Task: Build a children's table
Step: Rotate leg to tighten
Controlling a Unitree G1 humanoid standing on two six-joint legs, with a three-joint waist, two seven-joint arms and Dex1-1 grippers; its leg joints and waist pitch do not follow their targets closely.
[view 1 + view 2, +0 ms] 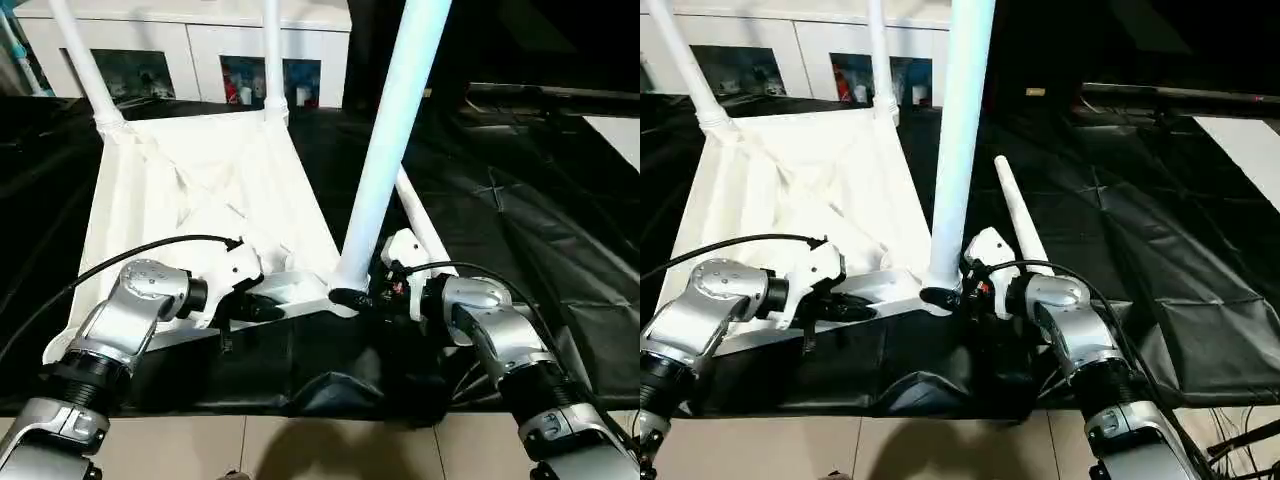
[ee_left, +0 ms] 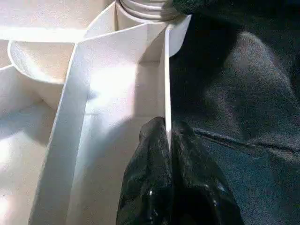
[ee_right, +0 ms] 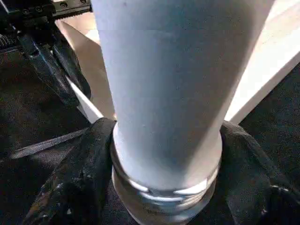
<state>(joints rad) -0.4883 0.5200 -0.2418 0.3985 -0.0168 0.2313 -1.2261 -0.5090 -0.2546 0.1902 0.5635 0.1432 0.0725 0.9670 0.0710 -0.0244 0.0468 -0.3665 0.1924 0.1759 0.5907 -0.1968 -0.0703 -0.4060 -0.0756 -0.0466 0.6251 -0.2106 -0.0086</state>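
Note:
The white tabletop (image 1: 200,190) of the children's table lies underside up on the black-sheeted work table. Two legs (image 1: 85,60) (image 1: 273,50) stand in its far corner sockets. A third leg (image 1: 395,130) stands upright in the near right socket. My right gripper (image 1: 355,297) is shut around this leg's base (image 3: 168,93), with a finger on each side. My left gripper (image 1: 262,310) is shut on the tabletop's thin near rim (image 2: 166,70), close to that socket. A fourth leg (image 1: 1018,225) lies loose on the sheet to the right of the tabletop.
A white cabinet (image 1: 200,40) with glass doors stands behind the work table. The black sheet (image 1: 1160,250) is wrinkled and hangs over the near edge, with tiled floor (image 1: 300,445) below. Cables run along both forearms.

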